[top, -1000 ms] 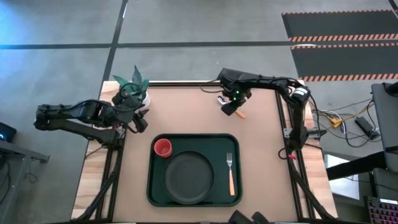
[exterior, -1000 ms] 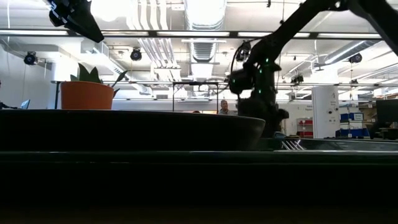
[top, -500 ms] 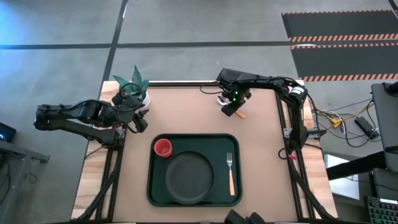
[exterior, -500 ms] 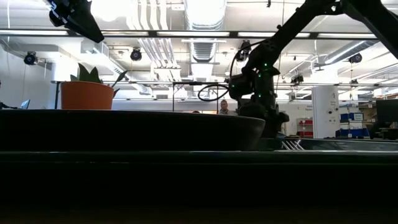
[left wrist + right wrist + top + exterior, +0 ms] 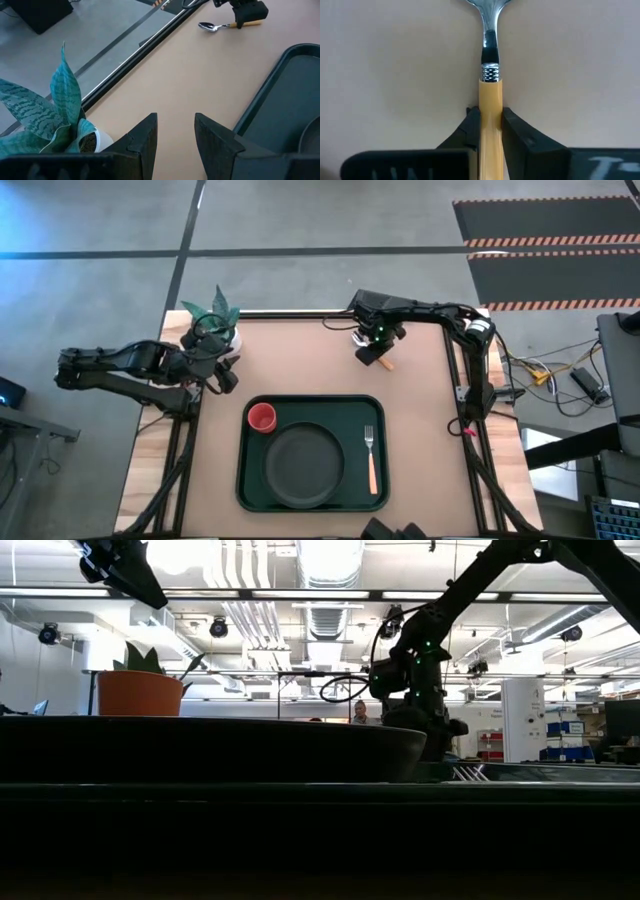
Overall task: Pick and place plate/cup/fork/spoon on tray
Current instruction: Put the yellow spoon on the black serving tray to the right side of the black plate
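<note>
Contact is shown only by the right wrist view: the right claw (image 5: 490, 127) is closed on the spoon (image 5: 490, 100), both fingers pressed to its orange handle. From above, the spoon (image 5: 372, 348) lies on the bench (image 5: 300, 360) near the far right corner, largely hidden by the arm. The tray (image 5: 378, 404) at the near edge carries the plate (image 5: 304, 465), cup (image 5: 262, 417) and fork (image 5: 371, 455). The left claw (image 5: 175, 137) is held parted and empty beside the potted plant (image 5: 213, 320).

We logged a potted plant (image 5: 212, 320), green striped leaves in a white pot, at the table's far left corner | tan wooden table (image 5: 300, 360) | grey floor (image 5: 300, 220) with dark lines | striped floor mat (image 5: 545, 240) | loose cables (image 5: 555, 375) | a person (image 5: 360, 712) far back in the room.
</note>
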Controlling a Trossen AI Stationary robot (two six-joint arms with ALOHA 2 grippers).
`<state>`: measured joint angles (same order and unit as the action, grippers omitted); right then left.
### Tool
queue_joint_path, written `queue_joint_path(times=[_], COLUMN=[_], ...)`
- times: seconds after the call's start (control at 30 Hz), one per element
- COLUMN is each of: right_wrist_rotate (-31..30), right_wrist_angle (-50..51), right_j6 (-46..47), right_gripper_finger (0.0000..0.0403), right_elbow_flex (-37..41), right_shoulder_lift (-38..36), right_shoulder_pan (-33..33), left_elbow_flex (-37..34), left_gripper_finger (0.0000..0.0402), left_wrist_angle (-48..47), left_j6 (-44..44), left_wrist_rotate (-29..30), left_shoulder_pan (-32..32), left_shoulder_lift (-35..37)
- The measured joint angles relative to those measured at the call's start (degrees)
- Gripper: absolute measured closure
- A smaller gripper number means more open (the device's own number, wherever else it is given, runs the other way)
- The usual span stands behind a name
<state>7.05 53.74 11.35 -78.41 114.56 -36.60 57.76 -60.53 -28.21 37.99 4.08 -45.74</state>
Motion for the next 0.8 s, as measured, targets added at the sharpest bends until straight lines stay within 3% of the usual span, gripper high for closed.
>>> queue_joint_path(times=[0.23, 0.47, 0.67, 0.8], right_wrist_rotate=[-0.4, -1.4, -2.2, -3.1], right_wrist_angle=[1.3, 3.9, 5.1, 5.3], right_j6=[4.3, 11.4, 23.6, 34.4], right_gripper_finger=[0.0370, 0.0370, 0.0370, 0.0370], right_elbow_flex=[0.4, 0.2, 0.3, 0.7], right_shoulder_lift=[-6.6, -21.0, -32.5, -37.3], right_shoulder_pan=[0.6, 2.7, 9.4, 17.7], left_elbow_flex=[0.0, 0.0, 0.0, 0.0], left_gripper_finger=[0.0289, 0.0289, 0.0289, 0.0289], left_wrist_angle=[0.0, -0.1, -0.1, -0.1], left_j6=[0.1, 0.7, 3.3, 4.0], left_wrist_rotate=[0.0, 0.0, 0.1, 0.4], left_shoulder_pan=[0.0, 0.0, 0.0, 0.0], left_shoulder_lift=[0.0, 0.0, 0.0, 0.0])
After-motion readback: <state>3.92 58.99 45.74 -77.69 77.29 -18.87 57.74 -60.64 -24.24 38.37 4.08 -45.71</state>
